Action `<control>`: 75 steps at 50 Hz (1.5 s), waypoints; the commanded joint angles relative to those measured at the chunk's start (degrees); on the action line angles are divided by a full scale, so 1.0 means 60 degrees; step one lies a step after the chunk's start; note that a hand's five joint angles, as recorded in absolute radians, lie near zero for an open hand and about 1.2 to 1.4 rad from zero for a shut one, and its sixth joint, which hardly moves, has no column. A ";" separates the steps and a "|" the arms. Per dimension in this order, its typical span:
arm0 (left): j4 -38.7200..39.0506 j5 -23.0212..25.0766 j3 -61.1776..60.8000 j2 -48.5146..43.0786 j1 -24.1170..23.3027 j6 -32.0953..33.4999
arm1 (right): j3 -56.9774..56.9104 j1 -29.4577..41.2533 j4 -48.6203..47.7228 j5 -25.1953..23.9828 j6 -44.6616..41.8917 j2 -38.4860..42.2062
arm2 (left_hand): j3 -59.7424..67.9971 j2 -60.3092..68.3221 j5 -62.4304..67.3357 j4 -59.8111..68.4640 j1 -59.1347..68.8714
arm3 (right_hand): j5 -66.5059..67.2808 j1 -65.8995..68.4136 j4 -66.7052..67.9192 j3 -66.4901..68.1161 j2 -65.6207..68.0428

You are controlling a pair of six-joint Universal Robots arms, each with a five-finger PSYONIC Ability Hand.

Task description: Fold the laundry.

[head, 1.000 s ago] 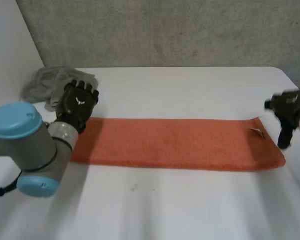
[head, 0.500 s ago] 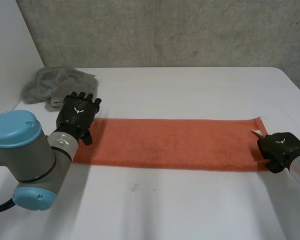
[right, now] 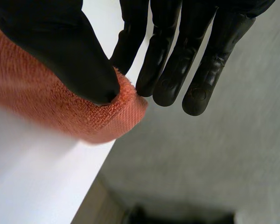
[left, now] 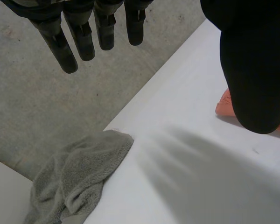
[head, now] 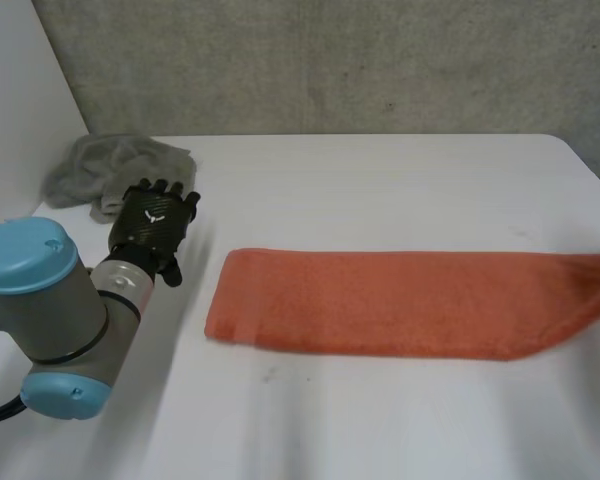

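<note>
orange towel (head: 380,303) lies w/ its long axis left-right across the white table (head: 380,180), one end pointing at the left edge, the other reaching the right edge. left hand (head: 152,225) is near the left end, not touching. grey cloth (head: 115,170) sits in the far left corner.
left wrist view: left hand (left: 79,32) has straight fingers, grasping nothing, w/ the grey cloth (left: 79,177) beyond its fingertips.
right wrist view: right hand (right: 177,46) pinches the towel end (right: 37,93) btwn thumb & fingers, at the table edge.
</note>
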 commanded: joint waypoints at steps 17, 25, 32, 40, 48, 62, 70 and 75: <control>-0.0128 -0.0054 -0.0007 0.0268 0.0320 -0.0117 | -0.3065 0.9045 -0.0764 -0.2344 0.0981 0.3485 | -0.0312 -0.0259 -0.0444 -0.0264 -0.0213 | 0.2223 0.4028 0.1985 0.2016 0.2169; -0.0391 -0.0010 0.0095 0.0238 0.0203 -0.0307 | -0.3258 0.8841 0.0042 -0.1408 0.2253 0.3239 | -0.0312 -0.0259 -0.0444 -0.0264 -0.0213 | -0.9443 -0.7638 -0.9682 -0.9651 -0.9498; -0.0421 0.0019 0.0241 0.0224 -0.0323 -0.0322 | -0.2014 0.6924 0.1388 -0.0849 0.5593 0.1335 | -0.0312 -0.0259 -0.0444 -0.0264 -0.0213 | -0.9443 -0.7638 -0.9682 -0.9651 -0.9498; -0.0436 0.0019 0.0417 -0.0010 -0.1349 -0.0307 | -0.0065 0.5005 0.1962 -0.1114 0.5962 0.1025 | -0.0312 -0.0259 -0.0444 -0.0264 -0.0213 | -0.9443 -0.7638 -0.9682 -0.9651 -0.9498; -0.0450 -0.0010 0.0476 -0.0333 -0.1496 -0.0351 | 0.0229 0.3963 0.1683 -0.0924 0.5231 0.1758 | -0.0312 -0.0259 -0.0444 -0.0264 -0.0213 | 0.2223 0.4028 0.1985 0.2015 0.2169; -0.1416 -0.0098 0.0476 0.1188 -0.0677 -0.1170 | -0.1993 0.6489 0.1054 0.0132 0.3443 0.1272 | -0.0312 -0.0259 -0.0444 -0.0264 -0.0213 | 0.2223 0.4028 0.1985 0.2016 0.2169; -0.1900 -0.0098 0.0432 0.1747 -0.0090 -0.1552 | -0.3300 0.8766 0.1083 -0.1257 0.3047 0.2738 | -0.0312 -0.0259 -0.0444 -0.0264 -0.0213 | 0.2223 0.4028 0.1985 0.2016 0.2169; -0.2003 -0.0084 0.0388 0.1791 -0.0017 -0.1713 | -0.3433 0.8841 0.1112 -0.2752 0.3194 0.3281 | -0.0312 -0.0259 -0.0444 -0.0264 -0.0213 | 0.2223 0.4028 0.1985 0.2016 0.2169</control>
